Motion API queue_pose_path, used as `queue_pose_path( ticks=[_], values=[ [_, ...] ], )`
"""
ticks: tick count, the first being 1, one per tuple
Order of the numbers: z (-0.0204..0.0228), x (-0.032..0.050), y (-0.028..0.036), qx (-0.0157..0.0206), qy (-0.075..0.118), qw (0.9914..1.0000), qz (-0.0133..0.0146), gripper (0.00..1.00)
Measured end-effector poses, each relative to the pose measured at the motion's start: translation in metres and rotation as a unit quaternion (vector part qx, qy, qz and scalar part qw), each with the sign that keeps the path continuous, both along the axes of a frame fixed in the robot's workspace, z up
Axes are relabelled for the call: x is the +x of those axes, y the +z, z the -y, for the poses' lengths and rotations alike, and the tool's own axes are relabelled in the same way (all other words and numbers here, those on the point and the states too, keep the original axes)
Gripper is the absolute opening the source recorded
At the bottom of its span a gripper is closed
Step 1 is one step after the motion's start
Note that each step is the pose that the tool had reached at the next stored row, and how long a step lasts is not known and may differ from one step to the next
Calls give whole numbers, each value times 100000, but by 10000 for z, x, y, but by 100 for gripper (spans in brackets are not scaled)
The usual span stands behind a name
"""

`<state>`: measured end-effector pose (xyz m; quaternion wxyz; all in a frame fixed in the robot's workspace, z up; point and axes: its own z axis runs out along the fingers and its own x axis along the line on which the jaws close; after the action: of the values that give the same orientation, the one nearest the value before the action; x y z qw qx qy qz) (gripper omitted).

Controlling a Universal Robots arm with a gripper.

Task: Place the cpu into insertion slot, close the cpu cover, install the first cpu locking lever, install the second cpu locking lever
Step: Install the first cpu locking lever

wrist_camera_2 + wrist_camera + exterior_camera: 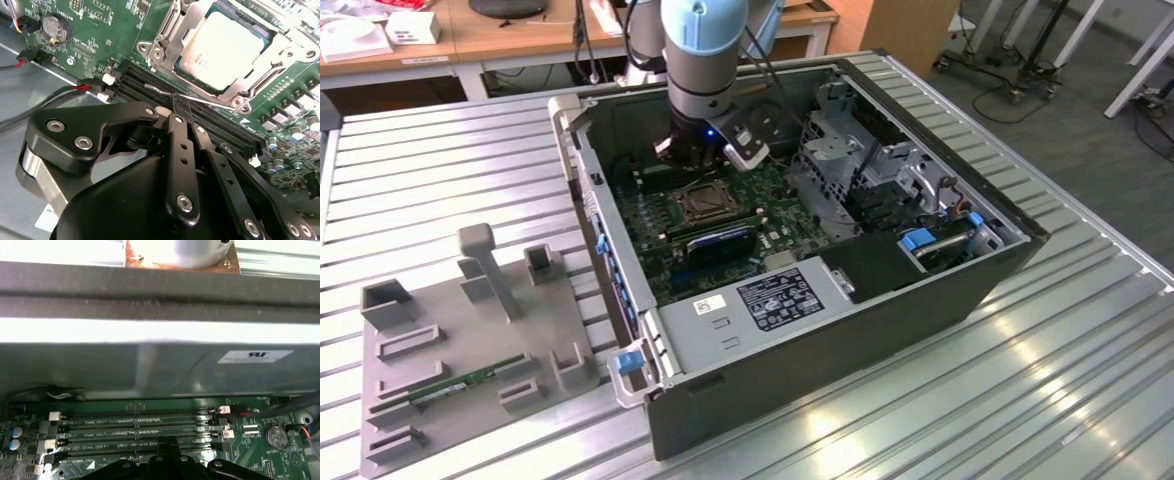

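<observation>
Black pincer [181,111] pressed together, tips over the dark memory slots [210,122] beside the insertion slot [272,80], cpu [222,47] seated flat in it, metal top up, cpu cover [167,35] closed around it, thin locking lever [195,97] lying along the socket edge, table [440,180] under the case.

Exterior view: high up, looking steeply down into the open computer case [854,250] on the slatted table [440,170], whole case in shot.
Second wrist view: tight behind the gripper [180,107], angled down across the memory slots [210,122].
First wrist view: low, facing the case wall [150,370].
Shared: both wrist views catch the memory slots [135,427].
</observation>
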<state>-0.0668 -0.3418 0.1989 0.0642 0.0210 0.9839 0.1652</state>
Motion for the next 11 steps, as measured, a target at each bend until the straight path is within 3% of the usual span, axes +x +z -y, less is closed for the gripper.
queue_pose_path(
  ticks=[11],
  values=[
    [-24, -9, -2, -122, -6, 100000, 1, 11]
  ],
)
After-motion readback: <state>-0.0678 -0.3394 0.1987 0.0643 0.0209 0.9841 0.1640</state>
